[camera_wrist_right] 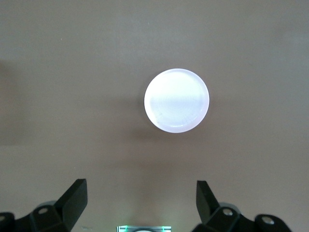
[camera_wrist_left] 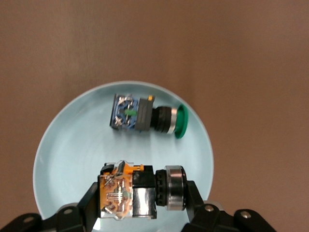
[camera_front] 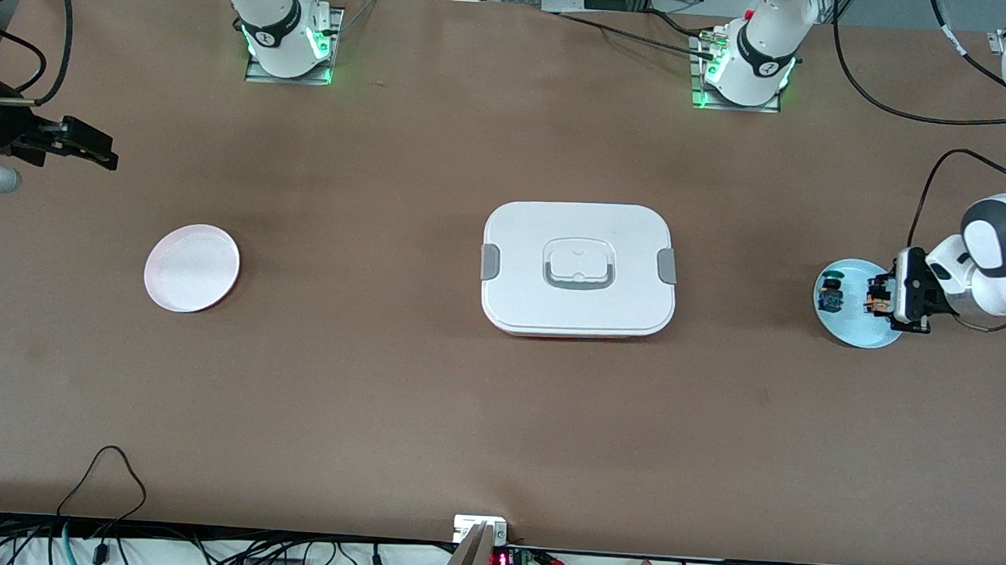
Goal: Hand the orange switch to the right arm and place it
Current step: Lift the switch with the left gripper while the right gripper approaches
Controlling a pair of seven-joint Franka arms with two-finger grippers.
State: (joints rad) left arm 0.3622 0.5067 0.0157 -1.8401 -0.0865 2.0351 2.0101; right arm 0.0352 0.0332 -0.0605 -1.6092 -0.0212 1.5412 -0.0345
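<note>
Left end effector (camera_wrist_left: 142,200) down over the pale blue plate (camera_wrist_left: 72,145) at the left arm's end of the tabletop (camera_front: 379,396), fingers (camera_wrist_left: 91,198) clamped on the orange switch (camera_wrist_left: 130,191), one against its orange body, the other against its metal collar. Switch lying on its side, low on the plate or just above it; contact with the plate not clear. Beside it on the same plate, apart from it, a blue-bodied switch with a green cap (camera_wrist_left: 145,116), also on its side. Mid-tabletop, a white lidded container (camera_front: 578,269) with grey latches. Toward the right arm's end, a pink-white plate (camera_front: 191,267). Right end effector (camera_wrist_right: 141,198) waiting in the air near that end, fingers spread wide, holding nothing.
</note>
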